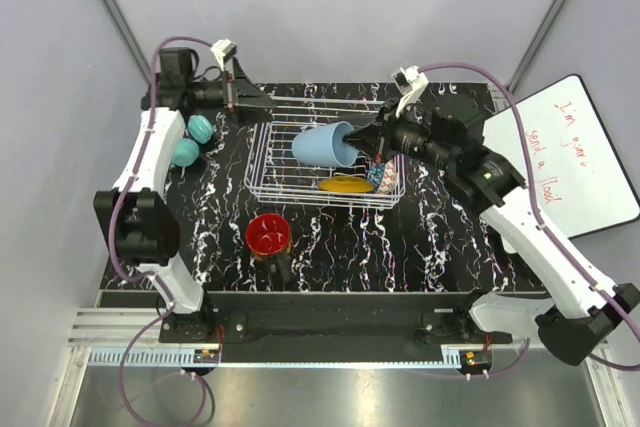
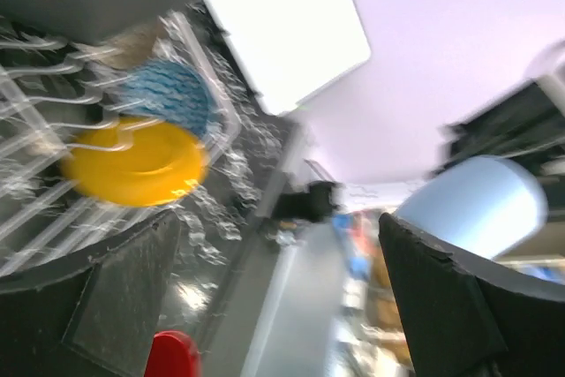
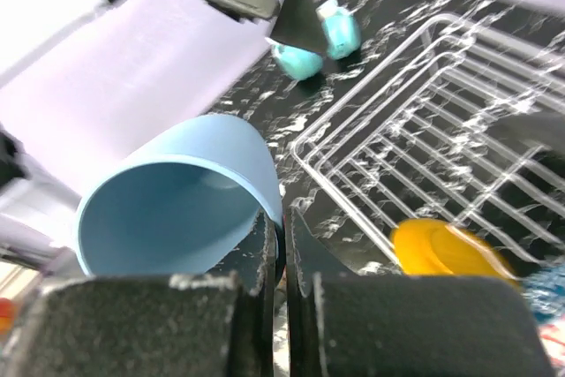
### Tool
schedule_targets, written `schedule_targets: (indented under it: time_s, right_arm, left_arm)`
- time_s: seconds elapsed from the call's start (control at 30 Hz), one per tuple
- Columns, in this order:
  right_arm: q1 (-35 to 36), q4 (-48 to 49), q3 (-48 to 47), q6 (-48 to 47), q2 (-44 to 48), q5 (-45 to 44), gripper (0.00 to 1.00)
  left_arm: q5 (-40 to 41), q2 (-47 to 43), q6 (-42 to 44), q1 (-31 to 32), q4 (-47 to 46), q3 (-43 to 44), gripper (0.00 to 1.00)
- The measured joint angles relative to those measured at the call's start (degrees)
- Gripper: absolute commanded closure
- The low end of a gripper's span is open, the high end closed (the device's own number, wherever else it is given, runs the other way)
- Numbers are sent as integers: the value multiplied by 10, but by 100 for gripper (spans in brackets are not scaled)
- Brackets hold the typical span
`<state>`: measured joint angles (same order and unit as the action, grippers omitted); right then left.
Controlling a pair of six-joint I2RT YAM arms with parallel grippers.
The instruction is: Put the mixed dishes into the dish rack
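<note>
Across the black, white-veined tabletop [image 1: 440, 237], the white wire dish rack [image 1: 262, 162] sits toward the far side, midway between the two arms. The right gripper [image 3: 282, 249] is pinched shut on the rim of the light blue cup [image 1: 322, 144], one finger inside the mouth and one outside. The cup is tipped on its side over the middle of the rack, its open mouth facing that gripper; whether it touches the wires cannot be told. The left gripper [image 1: 262, 104] hangs just beyond the rack's far-left corner with its fingers [image 2: 115, 306] spread wide and nothing between them.

Inside the rack, against its near wall, the mustard-yellow plate [image 1: 345, 184] lies among the wires, with a blue patterned item [image 1: 378, 175] touching it on the right. On the tabletop on the near side of the rack, apart from it, the dark mug [image 1: 268, 235] stands upright, showing its red inside. Two small teal objects [image 1: 192, 140] rest side by side left of the rack.
</note>
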<state>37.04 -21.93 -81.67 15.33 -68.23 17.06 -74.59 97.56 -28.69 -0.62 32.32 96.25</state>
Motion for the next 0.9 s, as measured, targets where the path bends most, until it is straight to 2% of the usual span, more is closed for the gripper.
schedule_targets:
  time_s: [0.13,0.3,0.5,0.7,0.9]
  right_arm:
    - [-35,86,61,76,-23,66,100]
    - [-64,183,69,154,-92,139,100]
    - [-119,352,85,286,-167,232,100]
    - [-137,519,93,426,-248,277,100]
    - [-137,621,79,519,-310,304,100]
  left_arm:
    - [-45,49,-91,41,-52,15,1]
    - [-75,53,-131,84,-100,39,1]
    - [-84,42,-146,92,-120,41,1]
    - [-88,24,-148,91,-125,41,1]
    - [-88,19,-148,96,-127,41,1]
